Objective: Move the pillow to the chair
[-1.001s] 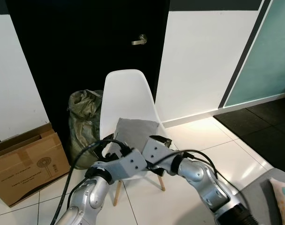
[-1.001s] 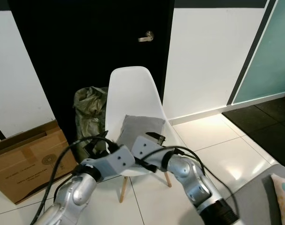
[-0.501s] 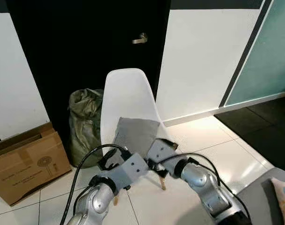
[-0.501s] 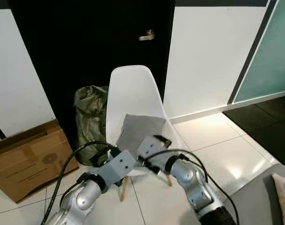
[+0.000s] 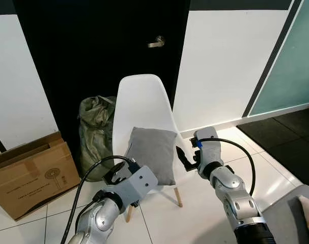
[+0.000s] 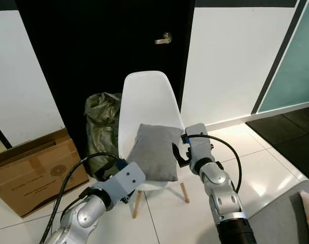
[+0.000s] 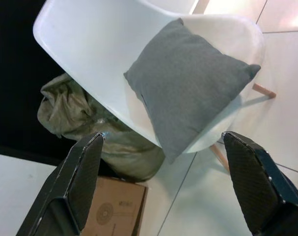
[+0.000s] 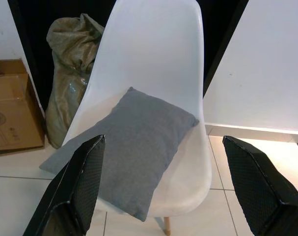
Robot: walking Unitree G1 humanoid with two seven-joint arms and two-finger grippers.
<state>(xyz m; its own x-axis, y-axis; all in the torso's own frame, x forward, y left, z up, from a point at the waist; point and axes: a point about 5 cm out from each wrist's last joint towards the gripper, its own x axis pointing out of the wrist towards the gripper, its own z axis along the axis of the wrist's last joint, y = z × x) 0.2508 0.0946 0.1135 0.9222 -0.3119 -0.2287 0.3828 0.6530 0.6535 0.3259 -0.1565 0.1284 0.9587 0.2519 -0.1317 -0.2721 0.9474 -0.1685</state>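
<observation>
- The grey pillow (image 5: pixel 151 154) is sitting on the white chair (image 5: pixel 143 104), leaning against the backrest.
- Both sets of jaws are spread wide, holding nothing.
- Right gripper (image 5: pixel 186 158) is closer, just beside the pillow's edge; left gripper (image 5: pixel 118 175) hangs lower, in front.

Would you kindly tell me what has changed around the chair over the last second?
Both grippers have drawn back from the pillow, jaws open: the right gripper now off its right edge, the left gripper lower. The pillow stays on the white chair; box and sack unchanged.
</observation>
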